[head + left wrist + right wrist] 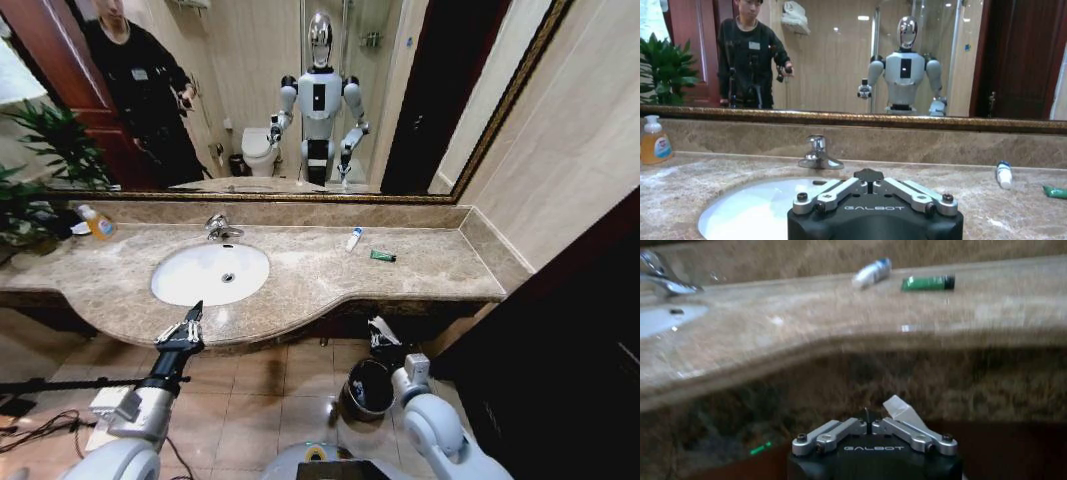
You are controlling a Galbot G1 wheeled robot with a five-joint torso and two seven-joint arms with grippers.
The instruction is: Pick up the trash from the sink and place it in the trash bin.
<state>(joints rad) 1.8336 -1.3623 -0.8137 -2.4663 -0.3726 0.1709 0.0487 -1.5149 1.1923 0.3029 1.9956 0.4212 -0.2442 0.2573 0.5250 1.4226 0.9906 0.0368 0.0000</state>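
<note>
The white oval sink [200, 285] holds no trash that I can see. A white tube with a blue cap [353, 238] [870, 275] and a small green tube [383, 256] [927, 283] lie on the counter to its right. The dark round trash bin [370, 388] stands on the floor under the counter. My right gripper [870, 421] is at about counter height, off the front edge, shut, with a scrap of white paper [905, 412] [380, 328] sticking out at its tips. My left gripper [185, 326] [870, 174] is shut and hovers at the counter's front edge, facing the sink.
A chrome faucet [222, 228] stands behind the basin. An orange pump bottle [98, 224] and a potted plant [30, 190] are at the far left. A wall [590, 330] closes in the right side. A person shows in the mirror.
</note>
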